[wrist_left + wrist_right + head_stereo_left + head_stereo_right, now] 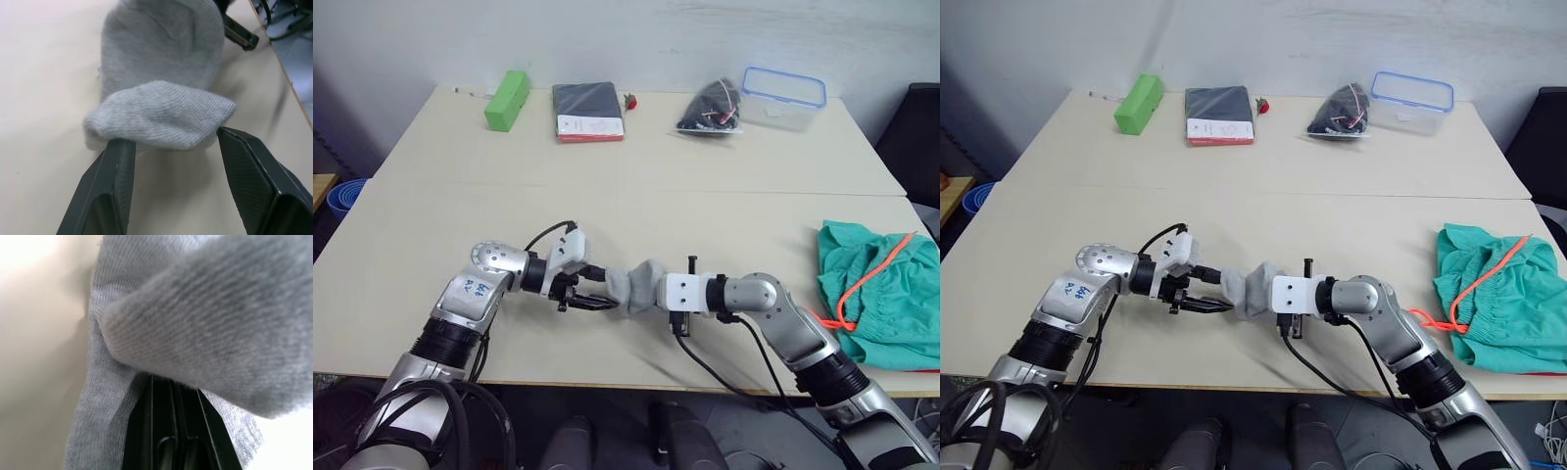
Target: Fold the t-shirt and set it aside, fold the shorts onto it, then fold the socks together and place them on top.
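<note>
The socks [636, 287] lie on the worktop [705, 225] between both arms, long axis running from one end effector to the other. The right end effector [1255, 294] is clenched on one end. The left end effector [171, 161] is spread, its fingers straddling the other end, so it is placed to grip next.

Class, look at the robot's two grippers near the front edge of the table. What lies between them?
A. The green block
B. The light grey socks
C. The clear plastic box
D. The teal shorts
B: the grey socks sit between the left gripper and the right gripper, whose shut fingers are tucked under the grey knit, while the shorts lie off to the right.
</note>
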